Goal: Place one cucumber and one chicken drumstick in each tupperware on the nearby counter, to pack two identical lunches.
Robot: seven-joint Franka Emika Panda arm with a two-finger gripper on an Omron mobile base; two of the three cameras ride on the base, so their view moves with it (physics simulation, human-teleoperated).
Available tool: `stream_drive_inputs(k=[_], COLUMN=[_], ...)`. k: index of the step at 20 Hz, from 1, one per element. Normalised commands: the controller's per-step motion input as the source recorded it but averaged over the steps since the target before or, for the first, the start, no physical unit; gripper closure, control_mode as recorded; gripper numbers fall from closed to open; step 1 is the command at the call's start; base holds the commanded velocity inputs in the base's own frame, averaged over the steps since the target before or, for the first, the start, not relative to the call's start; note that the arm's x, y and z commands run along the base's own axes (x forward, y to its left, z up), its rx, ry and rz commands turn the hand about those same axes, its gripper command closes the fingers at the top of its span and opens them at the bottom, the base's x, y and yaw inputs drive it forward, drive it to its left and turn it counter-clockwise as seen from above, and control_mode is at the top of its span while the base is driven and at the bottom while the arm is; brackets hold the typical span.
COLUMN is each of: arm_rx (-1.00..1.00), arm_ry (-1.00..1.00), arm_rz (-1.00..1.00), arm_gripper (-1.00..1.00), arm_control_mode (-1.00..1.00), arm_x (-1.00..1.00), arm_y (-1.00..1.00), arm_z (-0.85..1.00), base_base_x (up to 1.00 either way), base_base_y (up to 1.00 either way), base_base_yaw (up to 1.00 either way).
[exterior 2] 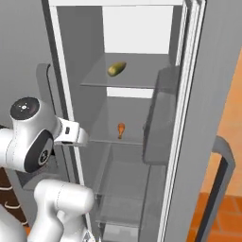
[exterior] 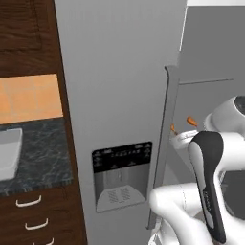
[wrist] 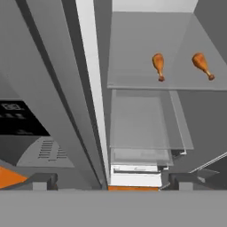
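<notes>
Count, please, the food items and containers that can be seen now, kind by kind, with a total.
Chicken drumsticks: 2, on one fridge shelf
Cucumbers: 1, on the shelf above
Tupperware: 1, on the counter at the picture's left edge
Total: 4

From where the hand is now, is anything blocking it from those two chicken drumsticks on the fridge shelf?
Nothing visible does. The open gripper looks straight into the open fridge, and both drumsticks, left and right, lie in plain sight on the glass shelf ahead.
</notes>
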Motion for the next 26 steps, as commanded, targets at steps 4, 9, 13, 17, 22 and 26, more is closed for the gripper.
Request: stream_drive_inputs(k=[4,9,13,17,22,26], arm_rx=[0.00,0.00,0.00,0.00,0.00,0.00], arm_ry=[0.00,0.00,0.00,0.00,0.00,0.00], arm_rz=[0.00,0.00,0.00,0.00,0.00,0.00], arm_gripper=[-1.00,-1.00,-1.00,-1.00,-1.00,-1.00], arm_control_mode=[1.00,1.00,1.00,-1.00,-1.00,-1.00], arm_x=[0.00,0.00,0.00,0.72,0.86,0.73], arm_y=[0.00,0.00,0.00,-0.15,-0.17,-0.05], arm_z=[0.00,0.00,0.00,0.00,0.00,-0.01], base_base_x=[0.36,0.12,0.50,0.00,0.00,0.00], base_base_y=[-0.67,-0.70,-0.29,0.00,0.00,0.00], base_base_yaw=[0.05,-0.02,-0.01,0.00,0.00,0.00])
